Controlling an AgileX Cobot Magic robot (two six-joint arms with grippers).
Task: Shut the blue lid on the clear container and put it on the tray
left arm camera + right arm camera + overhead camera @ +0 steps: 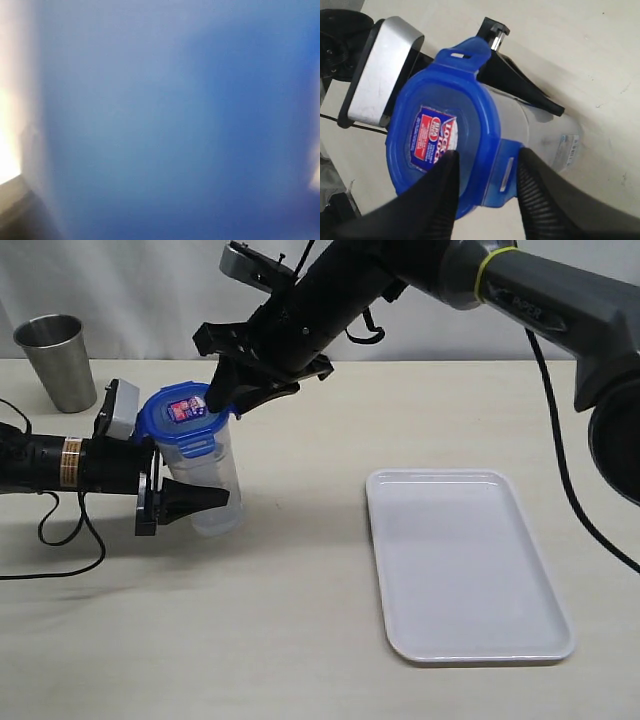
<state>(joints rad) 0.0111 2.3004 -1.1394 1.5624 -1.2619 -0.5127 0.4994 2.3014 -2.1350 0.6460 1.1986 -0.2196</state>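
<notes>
The clear container [218,475] stands slightly tilted at the table's left, with the blue lid [183,412] on top. My left gripper [212,490] reaches in from the side and is shut on the container's body; one black finger [525,90] shows in front of it. My right gripper [232,400] comes down from above. In the right wrist view its fingers straddle the lid's rim [487,157], one on the stickered top and one against a folded-down flap [502,172]. Another flap [465,52] sticks outward. The left wrist view is filled by a blue blur of the lid [175,120]. The white tray [470,570] lies to the right.
A steel cup [57,360] stands at the back left. The left arm's cable [70,540] loops over the table beside the arm. The right arm [520,290] spans the back from the upper right.
</notes>
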